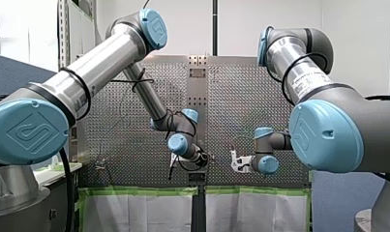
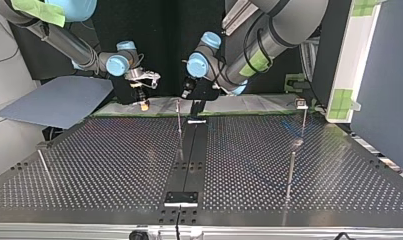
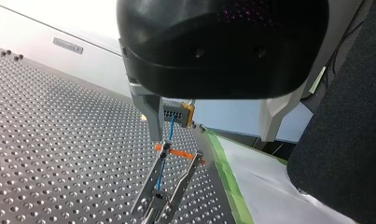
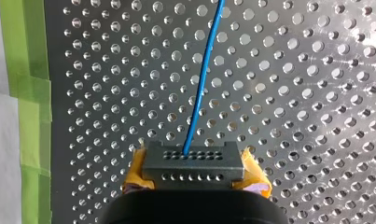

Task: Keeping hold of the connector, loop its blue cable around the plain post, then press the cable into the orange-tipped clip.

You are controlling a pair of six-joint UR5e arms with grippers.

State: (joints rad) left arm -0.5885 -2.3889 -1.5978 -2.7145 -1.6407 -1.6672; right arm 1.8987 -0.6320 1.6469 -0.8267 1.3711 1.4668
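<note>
Yellow-padded fingers (image 4: pixel 253 176) of my right gripper (image 4: pixel 193 182) are clamped on the dark grey multi-hole connector (image 4: pixel 193 161), above the perforated metal desk (image 4: pixel 293 70).

From the connector's face the thin blue cable (image 4: pixel 202 79) runs ahead over the desk, not far from a strip of green tape (image 4: pixel 29 93) along the desk's edge. In the left wrist view, the metal fingers (image 3: pixel 150 114) of my left gripper (image 3: pixel 211 135) stand apart and hold nothing. Beyond them the connector hangs above the orange-tipped metal clip (image 3: pixel 176 152). The cable drops alongside the clip's two prongs, and I cannot tell whether it is seated. In the front view, the arms' blue joint caps (image 1: pixel 28 129) bear a raised logo in a rounded square. A printed label (image 1: pixel 311 79) on my right arm's tube is too small to read.
</note>
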